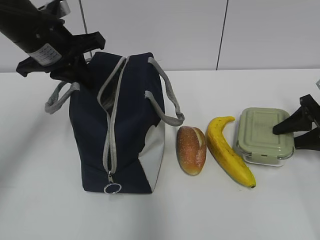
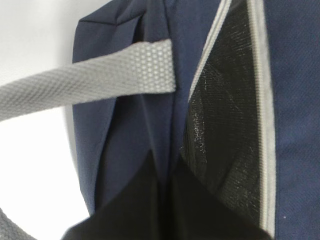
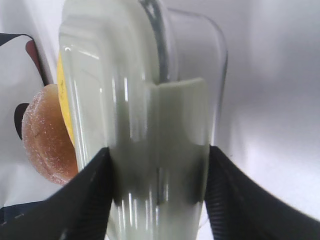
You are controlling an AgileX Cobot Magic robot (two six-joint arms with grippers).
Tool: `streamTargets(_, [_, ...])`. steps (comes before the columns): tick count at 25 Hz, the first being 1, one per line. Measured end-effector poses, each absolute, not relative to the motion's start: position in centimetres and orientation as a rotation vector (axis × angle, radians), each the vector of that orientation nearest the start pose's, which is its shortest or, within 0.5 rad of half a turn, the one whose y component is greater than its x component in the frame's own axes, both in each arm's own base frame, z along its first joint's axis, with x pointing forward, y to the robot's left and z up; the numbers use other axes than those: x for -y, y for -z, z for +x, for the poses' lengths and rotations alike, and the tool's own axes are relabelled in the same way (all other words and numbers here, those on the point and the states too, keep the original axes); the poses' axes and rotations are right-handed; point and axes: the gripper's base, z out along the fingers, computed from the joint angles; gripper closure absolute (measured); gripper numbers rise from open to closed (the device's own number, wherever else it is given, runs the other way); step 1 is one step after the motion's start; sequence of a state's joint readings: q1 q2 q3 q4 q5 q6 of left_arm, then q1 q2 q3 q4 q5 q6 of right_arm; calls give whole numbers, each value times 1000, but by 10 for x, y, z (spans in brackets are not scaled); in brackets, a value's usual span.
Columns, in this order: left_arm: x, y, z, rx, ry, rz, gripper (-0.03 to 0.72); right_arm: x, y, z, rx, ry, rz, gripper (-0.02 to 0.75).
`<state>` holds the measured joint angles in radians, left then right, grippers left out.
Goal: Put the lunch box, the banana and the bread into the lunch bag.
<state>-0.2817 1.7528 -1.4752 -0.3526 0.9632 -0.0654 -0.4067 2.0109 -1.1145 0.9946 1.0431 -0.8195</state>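
My right gripper straddles the lunch box at the table's right end — pads against both sides, grip not yet proven. The lunch bag lies well leftward, my left gripper pinched on its edge.

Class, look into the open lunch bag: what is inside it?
Through the lunch bag's open zipper, only dark lining shows. Its bottom is hidden, so nothing more can be told.

White table, lunch bag, bread, banana, lunch box
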Motion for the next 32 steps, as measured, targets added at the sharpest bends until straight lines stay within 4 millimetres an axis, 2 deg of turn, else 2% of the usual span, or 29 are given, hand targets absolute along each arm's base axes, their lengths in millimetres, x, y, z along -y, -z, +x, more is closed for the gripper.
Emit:
streamTargets(4, [130,-289,355,-2737,551,103,688,79,-133,345,-2625,-1145,390,363])
streamTargets(7, [130,-289,355,-2737,551,103,688,75,-140,349,-2534,-1253,453,363])
streamTargets(9, [130,-289,355,-2738,551,103,688,73,-145,353,-2463,-1307,429,364])
streamTargets(14, [130,-289,355,-2739,561,99,690,72,-162,368,-2298,-1346,432,364])
streamTargets(17, [131,-290,354,-2740,579,92,690,62,-183,374,-2251,-1331,377,364])
streamTargets(20, [132,-290,354,-2739,593,86,690,37,-211,379,-2216,-1338,257,364])
streamTargets(26, [133,-290,354,-2739,608,79,690,-35,-266,387,-2166,-1465,41,364])
streamTargets(29, [135,-291,354,-2732,643,90,691,-63,-285,389,-2162,-1529,-17,364])
streamTargets(32, [139,-293,353,-2716,723,99,691,-85,-294,387,-2180,-1589,-43,364])
